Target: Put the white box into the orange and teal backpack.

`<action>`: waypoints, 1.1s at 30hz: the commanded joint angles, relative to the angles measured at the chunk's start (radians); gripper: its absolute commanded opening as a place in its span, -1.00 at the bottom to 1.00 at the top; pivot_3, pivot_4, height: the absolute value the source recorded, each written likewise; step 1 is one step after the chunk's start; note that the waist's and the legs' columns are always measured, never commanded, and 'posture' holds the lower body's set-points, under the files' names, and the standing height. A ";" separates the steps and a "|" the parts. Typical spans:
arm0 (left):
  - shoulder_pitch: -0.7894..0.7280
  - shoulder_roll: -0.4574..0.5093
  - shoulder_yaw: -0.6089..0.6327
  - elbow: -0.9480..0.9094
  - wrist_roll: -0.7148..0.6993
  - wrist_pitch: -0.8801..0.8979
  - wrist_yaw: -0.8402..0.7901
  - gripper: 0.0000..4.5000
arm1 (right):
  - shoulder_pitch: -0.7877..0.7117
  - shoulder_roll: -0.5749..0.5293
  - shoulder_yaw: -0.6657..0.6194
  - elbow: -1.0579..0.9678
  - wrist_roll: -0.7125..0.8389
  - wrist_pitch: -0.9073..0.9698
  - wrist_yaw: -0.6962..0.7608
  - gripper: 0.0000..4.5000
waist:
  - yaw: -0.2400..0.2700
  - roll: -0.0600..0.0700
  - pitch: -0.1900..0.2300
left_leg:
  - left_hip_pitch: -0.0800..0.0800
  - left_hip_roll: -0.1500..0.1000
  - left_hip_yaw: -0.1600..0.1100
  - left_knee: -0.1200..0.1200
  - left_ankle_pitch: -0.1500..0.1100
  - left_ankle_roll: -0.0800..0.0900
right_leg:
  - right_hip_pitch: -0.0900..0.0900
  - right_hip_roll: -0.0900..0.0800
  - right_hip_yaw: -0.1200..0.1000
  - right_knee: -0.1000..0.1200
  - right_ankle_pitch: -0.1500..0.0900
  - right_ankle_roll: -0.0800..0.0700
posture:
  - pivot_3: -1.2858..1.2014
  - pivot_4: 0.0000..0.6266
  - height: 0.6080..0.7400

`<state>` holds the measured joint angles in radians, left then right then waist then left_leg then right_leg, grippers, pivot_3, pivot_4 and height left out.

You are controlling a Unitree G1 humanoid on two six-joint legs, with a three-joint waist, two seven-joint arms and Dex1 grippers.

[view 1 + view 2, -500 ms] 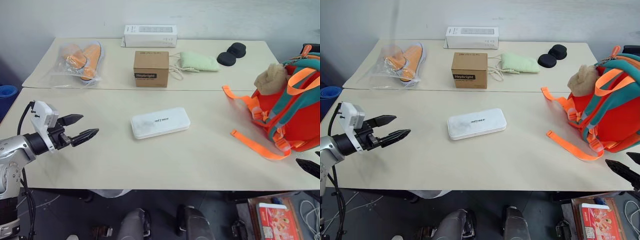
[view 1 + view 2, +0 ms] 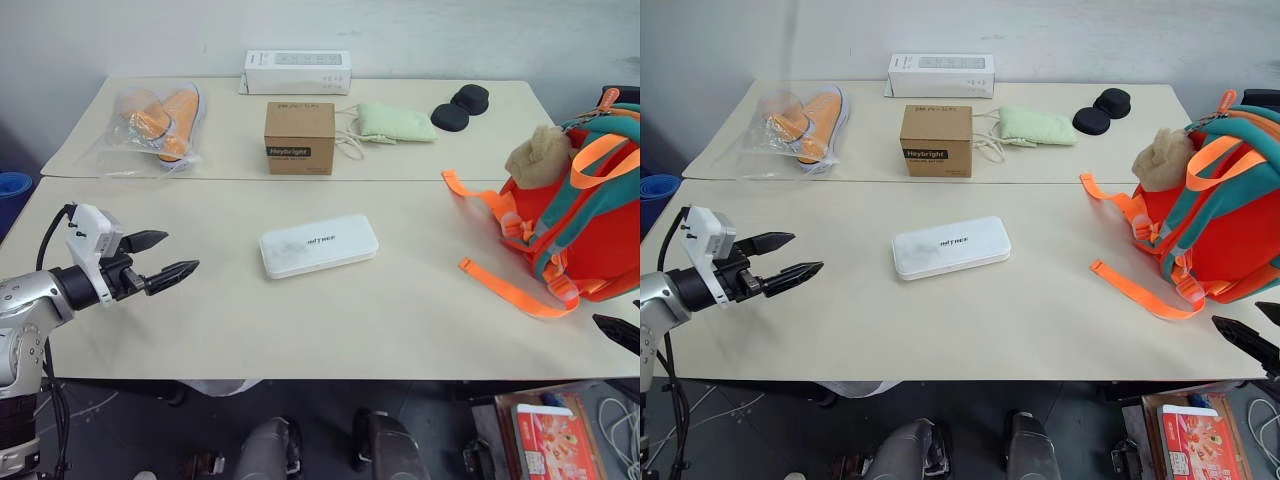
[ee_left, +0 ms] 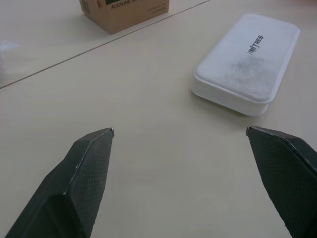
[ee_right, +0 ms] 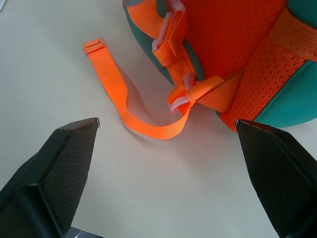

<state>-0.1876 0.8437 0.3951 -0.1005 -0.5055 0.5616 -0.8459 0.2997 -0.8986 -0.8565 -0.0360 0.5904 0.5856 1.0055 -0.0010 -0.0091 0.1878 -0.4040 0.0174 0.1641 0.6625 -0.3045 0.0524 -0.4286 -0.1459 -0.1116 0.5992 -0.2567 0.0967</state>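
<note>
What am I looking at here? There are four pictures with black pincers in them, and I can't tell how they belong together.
It is one moment, seen by four cameras on a two-armed robot. Two cameras sit in its head and look down over a table. The other two sit on its wrists, each looking out between its own two black fingers.

The left gripper hangs open over the table, pointing toward the white box, which lies flat near the middle. The right gripper is open too, close to the orange and teal backpack and its loose orange strap. Neither holds anything.

Farther back lie a brown carton, a long white carton, bagged orange shoes, a green pouch and two black discs.
</note>
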 commanded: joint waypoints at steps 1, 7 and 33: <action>-0.004 0.001 -0.022 -0.061 0.008 0.021 0.034 1.00 | -0.007 0.007 0.029 -0.121 0.048 0.014 0.011 1.00 | -0.001 0.000 0.000 | 0.000 0.000 0.000 0.000 0.000 0.000 | 0.000 0.000 0.000 0.000 0.000 0.000 | 0.03 -0.52 1.00; 0.057 -0.036 -0.130 -0.175 0.076 0.056 0.129 0.18 | -0.127 0.019 0.236 -0.322 0.092 0.055 -0.050 0.44 | -0.002 0.000 0.000 | 0.001 0.000 0.001 0.000 0.000 0.000 | 0.000 0.000 0.001 0.001 0.000 0.000 | 0.03 -0.52 1.00; -0.265 -0.283 -0.430 -0.079 0.249 0.239 0.370 -1.00 | -1.085 0.509 0.983 0.495 -0.428 -0.240 -0.282 -0.99 | -0.017 -0.001 -0.001 | 0.000 0.000 0.004 0.004 0.008 0.007 | -0.001 0.009 -0.007 0.012 0.000 0.000 | 0.03 -0.52 1.00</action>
<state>-0.4355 0.5628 -0.0325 -0.1684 -0.2642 0.8008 -0.4764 -0.7810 -0.3898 0.1278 0.4332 0.1848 0.3546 0.7467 -0.0179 -0.0102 0.1873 -0.4043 0.0175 0.1675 0.6668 -0.2964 0.0589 -0.4296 -0.1366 -0.1181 0.6114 -0.2565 0.0971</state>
